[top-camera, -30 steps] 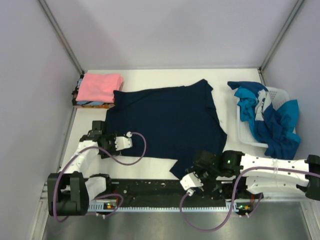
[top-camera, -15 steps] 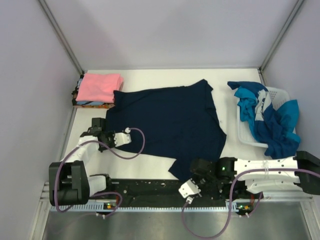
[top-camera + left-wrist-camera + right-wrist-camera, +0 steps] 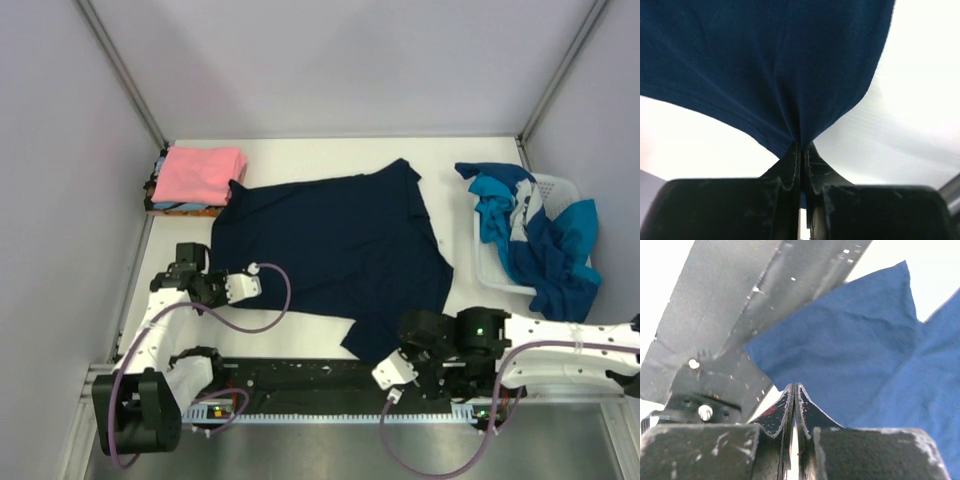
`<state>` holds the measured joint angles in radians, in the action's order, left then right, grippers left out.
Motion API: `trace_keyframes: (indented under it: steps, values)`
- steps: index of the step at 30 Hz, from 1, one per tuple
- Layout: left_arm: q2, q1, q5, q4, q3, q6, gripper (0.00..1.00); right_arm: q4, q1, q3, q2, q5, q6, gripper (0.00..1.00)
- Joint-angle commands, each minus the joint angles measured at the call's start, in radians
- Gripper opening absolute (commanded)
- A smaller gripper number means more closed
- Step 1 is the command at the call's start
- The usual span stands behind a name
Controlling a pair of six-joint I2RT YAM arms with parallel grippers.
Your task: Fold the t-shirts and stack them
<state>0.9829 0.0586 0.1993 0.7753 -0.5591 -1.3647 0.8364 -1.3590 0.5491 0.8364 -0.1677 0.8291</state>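
Note:
A dark navy t-shirt [image 3: 330,245] lies spread flat in the middle of the white table. My left gripper [image 3: 212,283] sits at its lower left edge. In the left wrist view the left gripper [image 3: 801,146] is shut on a tented pinch of the navy t-shirt [image 3: 765,60]. My right gripper [image 3: 392,345] is at the shirt's near bottom corner. In the right wrist view the right gripper [image 3: 794,386] is shut where the edge of the navy t-shirt [image 3: 850,355] meets its tips. A folded pink t-shirt [image 3: 200,172] tops a stack at the back left.
A white slatted basket [image 3: 555,186] stands at the right wall, with crumpled teal and blue t-shirts [image 3: 540,240] spilling over it. The dark base rail [image 3: 300,378] runs along the near edge, just below the shirt's hem. Grey walls close in the left, back and right.
Both grippers have gone from open to shut on the navy shirt's edges. The right arm has shifted to the right along the near hem, and the shirt's bottom corner came with it.

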Motion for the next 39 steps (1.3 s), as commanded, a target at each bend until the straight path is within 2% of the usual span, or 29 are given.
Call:
trace_keyframes:
  steps: [1,6,9,14,16,18,19,22,24,30,33,35,37,39]
  values:
    - [-0.021,0.004,0.072,0.154,-0.058,-0.022,0.0,0.254,-0.006,0.173,-0.114,0.104,-0.041,0.0]
    - [-0.023,0.003,0.071,0.24,-0.113,-0.01,0.0,0.424,0.02,0.351,-0.213,0.206,-0.076,0.0]
    - [-0.024,0.0,0.066,0.253,-0.102,-0.039,0.12,0.457,0.02,0.348,-0.226,0.229,-0.05,0.01]
    - [-0.004,-0.002,0.035,0.179,-0.061,-0.025,0.22,0.259,0.018,0.197,-0.152,0.11,0.077,0.39]
    - [0.003,-0.002,0.025,0.185,-0.073,-0.01,0.35,0.17,0.02,0.166,-0.085,0.059,0.125,0.56]
    - [0.0,-0.002,0.003,0.196,-0.079,-0.005,0.48,0.138,0.02,0.15,-0.001,0.013,0.166,0.64]
    - [-0.004,0.0,-0.006,0.205,-0.081,-0.007,0.51,0.133,0.02,0.143,0.041,-0.005,0.186,0.66]
    - [-0.036,0.0,-0.026,0.214,-0.07,-0.023,0.54,0.095,0.017,0.097,0.116,-0.045,0.223,0.66]
    - [-0.065,0.0,-0.02,0.225,-0.061,-0.036,0.58,0.009,0.006,0.049,0.119,-0.041,0.229,0.66]
    - [-0.063,0.0,-0.001,0.251,-0.052,-0.047,0.6,-0.118,-0.029,-0.032,0.185,-0.006,0.237,0.64]
    - [-0.053,0.0,-0.001,0.257,-0.051,-0.045,0.6,-0.157,-0.038,-0.052,0.21,0.019,0.231,0.59]
    - [-0.053,0.0,0.008,0.268,-0.053,-0.047,0.6,-0.175,-0.038,-0.063,0.224,0.039,0.225,0.47]
    - [-0.056,0.0,0.023,0.283,-0.055,-0.053,0.61,-0.18,-0.038,-0.067,0.231,0.053,0.222,0.27]
    - [-0.059,0.0,0.04,0.295,-0.048,-0.063,0.61,-0.174,-0.038,-0.071,0.23,0.057,0.211,0.13]
